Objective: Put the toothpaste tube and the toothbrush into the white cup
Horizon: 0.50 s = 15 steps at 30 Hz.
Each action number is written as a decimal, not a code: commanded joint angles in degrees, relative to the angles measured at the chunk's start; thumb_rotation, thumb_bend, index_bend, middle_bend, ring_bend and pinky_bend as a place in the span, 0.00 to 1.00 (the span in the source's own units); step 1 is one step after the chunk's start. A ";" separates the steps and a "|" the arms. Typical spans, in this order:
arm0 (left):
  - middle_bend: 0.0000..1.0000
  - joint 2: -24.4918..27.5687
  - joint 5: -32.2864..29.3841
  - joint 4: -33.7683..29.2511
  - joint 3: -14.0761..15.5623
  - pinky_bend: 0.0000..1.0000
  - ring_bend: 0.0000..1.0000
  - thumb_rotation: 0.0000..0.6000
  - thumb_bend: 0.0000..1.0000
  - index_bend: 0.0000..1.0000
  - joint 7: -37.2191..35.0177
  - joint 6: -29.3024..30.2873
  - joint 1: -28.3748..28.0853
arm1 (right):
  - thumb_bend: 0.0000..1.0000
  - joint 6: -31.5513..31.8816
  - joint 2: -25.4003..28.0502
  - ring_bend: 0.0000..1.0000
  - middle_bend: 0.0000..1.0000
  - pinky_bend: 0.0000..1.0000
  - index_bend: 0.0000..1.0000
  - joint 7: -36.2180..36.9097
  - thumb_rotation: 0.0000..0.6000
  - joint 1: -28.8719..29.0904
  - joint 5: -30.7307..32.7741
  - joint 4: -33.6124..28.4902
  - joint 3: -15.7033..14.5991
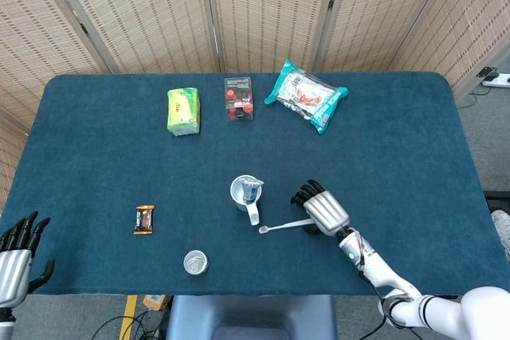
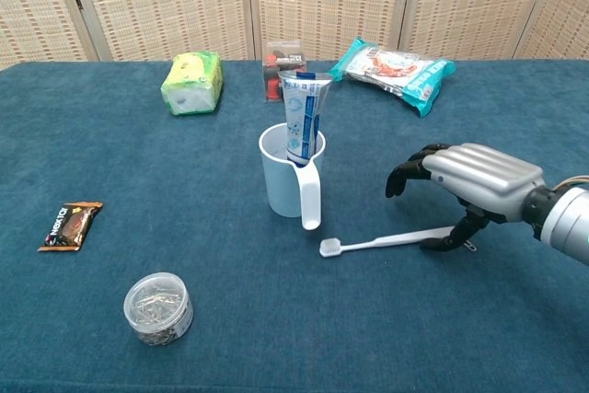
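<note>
The white cup (image 2: 283, 183) (image 1: 240, 192) stands mid-table, handle toward me, with the blue-and-white toothpaste tube (image 2: 302, 123) (image 1: 253, 190) upright inside it. The white toothbrush (image 2: 382, 241) (image 1: 285, 225) lies flat on the cloth to the right of the cup, head near the cup's handle. My right hand (image 2: 474, 181) (image 1: 323, 207) hovers over the handle end with fingers arched forward and apart; its thumb touches the handle tip, and nothing is gripped. My left hand (image 1: 16, 251) hovers at the table's near left corner, fingers spread and empty.
A small clear jar (image 2: 158, 307) and a brown snack bar (image 2: 70, 225) sit near left. A green packet (image 2: 191, 82), a red-and-clear box (image 2: 279, 60) and a teal bag (image 2: 394, 67) line the far side of the blue table (image 2: 110, 154).
</note>
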 commanded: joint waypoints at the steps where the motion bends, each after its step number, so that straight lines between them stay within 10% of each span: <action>1: 0.02 -0.04 -0.08 0.11 0.01 0.14 0.03 1.00 0.44 0.13 -0.02 -0.08 0.00 | 0.14 -0.67 -1.16 0.17 0.31 0.14 0.32 0.22 1.00 0.86 1.15 1.99 1.50; 15: 0.02 -0.06 -0.54 0.28 0.12 0.14 0.03 1.00 0.44 0.13 -0.05 -0.27 0.22 | 0.19 -1.18 2.09 0.17 0.31 0.14 0.32 0.60 1.00 2.63 -1.71 -3.53 -0.14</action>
